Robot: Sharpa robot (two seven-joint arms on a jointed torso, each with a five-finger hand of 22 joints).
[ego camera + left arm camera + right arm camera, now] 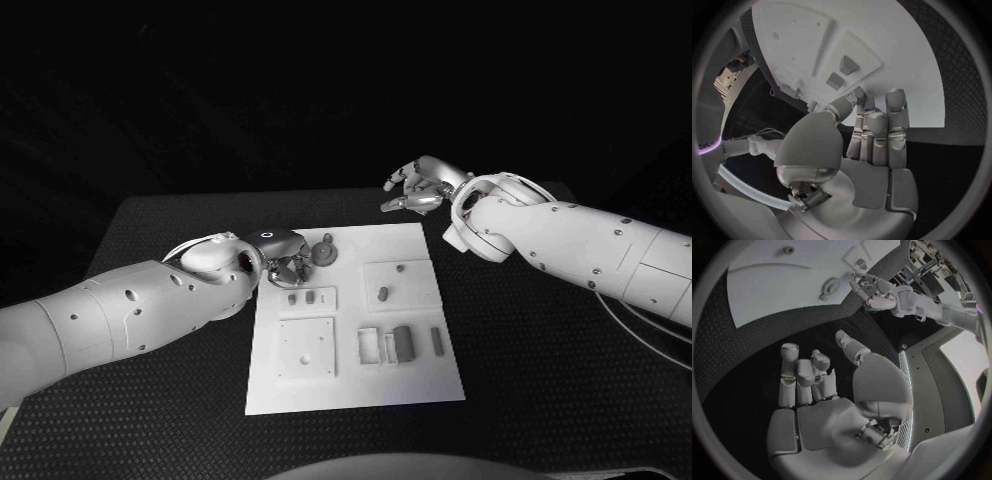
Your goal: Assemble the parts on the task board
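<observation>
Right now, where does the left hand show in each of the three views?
Head view: the left hand is at the task board's far left corner.
Left wrist view: the left hand rises mid-circle, fingertips toward the task board.
Right wrist view: the left hand is by the task board's edge.
Shared landmark: the task board.

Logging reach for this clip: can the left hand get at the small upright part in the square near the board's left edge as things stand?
Probably not. The left hand hovers over the task board at its far left corner, most likely holding something, though the small upright part stands just beside it with nothing between.
</observation>
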